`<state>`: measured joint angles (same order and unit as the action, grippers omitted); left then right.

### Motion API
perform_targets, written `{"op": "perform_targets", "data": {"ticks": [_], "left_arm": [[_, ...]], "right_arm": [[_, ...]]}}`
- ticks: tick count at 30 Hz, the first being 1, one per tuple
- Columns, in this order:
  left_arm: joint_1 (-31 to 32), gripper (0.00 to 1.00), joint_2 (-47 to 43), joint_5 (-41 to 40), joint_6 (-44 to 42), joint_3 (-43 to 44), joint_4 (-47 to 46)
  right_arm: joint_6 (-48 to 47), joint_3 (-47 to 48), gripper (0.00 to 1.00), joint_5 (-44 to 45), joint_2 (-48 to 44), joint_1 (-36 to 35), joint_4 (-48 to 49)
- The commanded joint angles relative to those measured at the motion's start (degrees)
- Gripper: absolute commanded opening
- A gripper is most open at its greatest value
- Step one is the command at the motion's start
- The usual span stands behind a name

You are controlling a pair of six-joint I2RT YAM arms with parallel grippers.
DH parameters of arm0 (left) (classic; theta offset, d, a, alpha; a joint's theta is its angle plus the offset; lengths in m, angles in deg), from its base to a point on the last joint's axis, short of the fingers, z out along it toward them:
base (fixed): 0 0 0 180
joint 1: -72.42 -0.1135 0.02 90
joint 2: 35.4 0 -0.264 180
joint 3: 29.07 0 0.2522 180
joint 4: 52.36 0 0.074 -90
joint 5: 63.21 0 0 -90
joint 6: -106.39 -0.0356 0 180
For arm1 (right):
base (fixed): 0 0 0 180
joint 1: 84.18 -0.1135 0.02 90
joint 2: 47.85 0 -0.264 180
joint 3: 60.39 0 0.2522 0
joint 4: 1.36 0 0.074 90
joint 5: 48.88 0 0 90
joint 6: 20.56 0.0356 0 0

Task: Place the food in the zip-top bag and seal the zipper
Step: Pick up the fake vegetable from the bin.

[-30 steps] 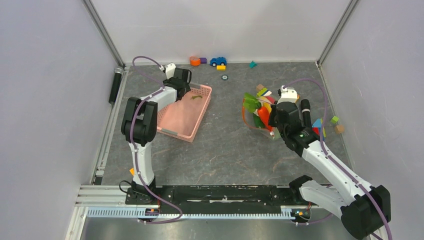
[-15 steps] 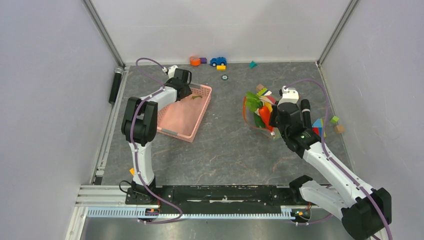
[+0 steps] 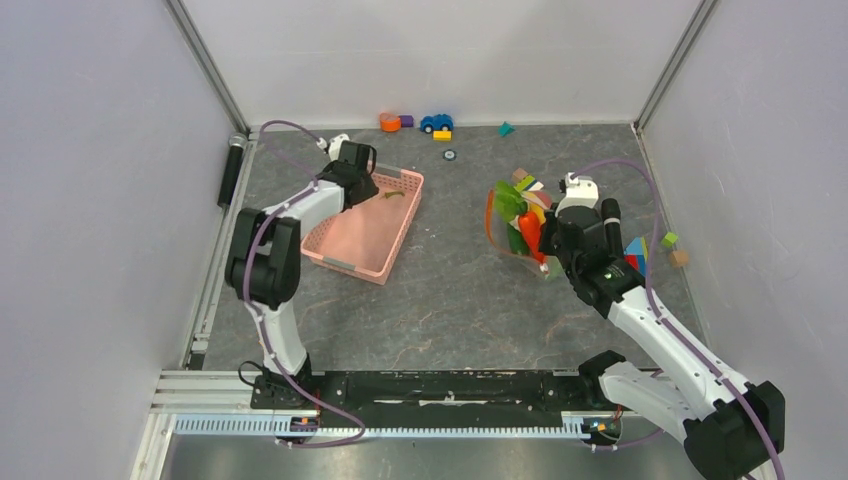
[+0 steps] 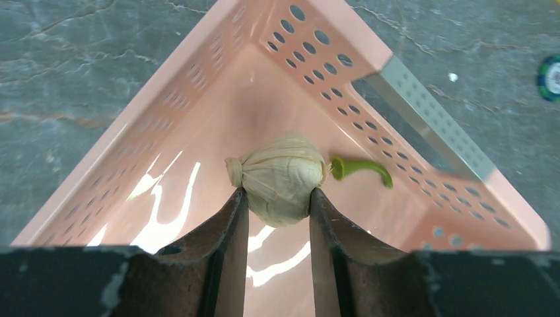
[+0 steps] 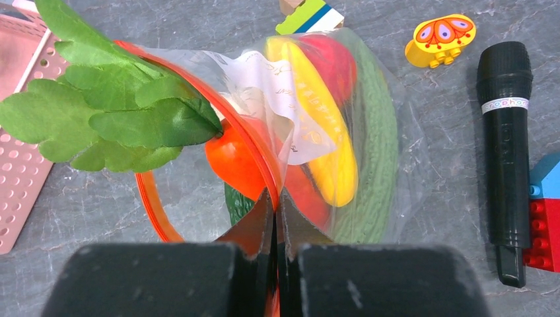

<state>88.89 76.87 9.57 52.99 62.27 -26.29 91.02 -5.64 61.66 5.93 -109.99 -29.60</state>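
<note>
In the left wrist view a white garlic bulb (image 4: 280, 168) lies on the floor of the pink basket (image 4: 198, 99). My left gripper (image 4: 277, 193) has a fingertip pressed against each side of it. A small green piece (image 4: 360, 168) lies just beyond. At the right, the clear zip-top bag (image 5: 389, 132) holds the orange carrot (image 5: 231, 158) with its green leaves (image 5: 112, 112) sticking out, a yellow banana (image 5: 323, 119), a cucumber (image 5: 376, 165) and a red tomato (image 5: 337, 59). My right gripper (image 5: 276, 198) is shut on the orange-red zipper (image 5: 148, 205) at the open mouth.
A black microphone (image 5: 505, 139), a yellow block (image 5: 441, 38) and red and blue blocks (image 5: 545, 218) lie right of the bag. A blue car (image 3: 436, 123), an orange block (image 3: 389, 122) and a teal block (image 3: 506, 128) sit along the back wall. The basket (image 3: 345, 262) stands at the left.
My left gripper's jaws have narrowed onto the garlic bulb in the basket, and that arm's elbow has swung a little left. The right arm and the bag have not moved.
</note>
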Motion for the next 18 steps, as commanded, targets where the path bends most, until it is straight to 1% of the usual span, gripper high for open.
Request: {"op": "perform_targets", "data": {"ticks": [1,4,7,8,9,11,14,18], "left_arm": [[-0.1,0.03,-11.6,1.4,2.2,-4.2,-0.4],[0.0,0.02,-17.6,5.0,2.2,-9.0,-3.1],[0.6,0.02,-23.5,16.2,1.2,-14.9,-11.8],[1.3,0.02,-25.3,21.1,1.0,-16.5,-15.3],[2.6,0.02,-27.3,24.0,0.8,-17.7,-17.9],[6.3,0.02,-30.9,27.2,-1.3,-19.5,-20.8],[13.7,0.03,-36.6,29.0,-7.4,-20.9,-22.7],[22.7,0.08,-44.1,31.8,-12.8,-24.1,-27.0]], "right_arm": [[-0.8,1.5,0.0,-1.8,-1.0,0.1,0.3],[-1.4,2.0,0.0,-3.3,-1.3,0.1,-1.0],[-2.2,3.2,0.0,-5.5,-1.5,0.1,-2.3],[-2.2,3.8,0.0,-6.4,-1.5,0.1,-2.8],[-2.2,4.4,0.0,-7.5,-1.5,0.1,-3.3],[-2.3,5.2,0.0,-10.0,-1.6,0.1,-3.5],[-2.1,6.4,0.0,-13.4,-1.8,0.1,-3.8],[-1.4,6.9,0.0,-17.4,-1.8,0.1,-3.6]]}}
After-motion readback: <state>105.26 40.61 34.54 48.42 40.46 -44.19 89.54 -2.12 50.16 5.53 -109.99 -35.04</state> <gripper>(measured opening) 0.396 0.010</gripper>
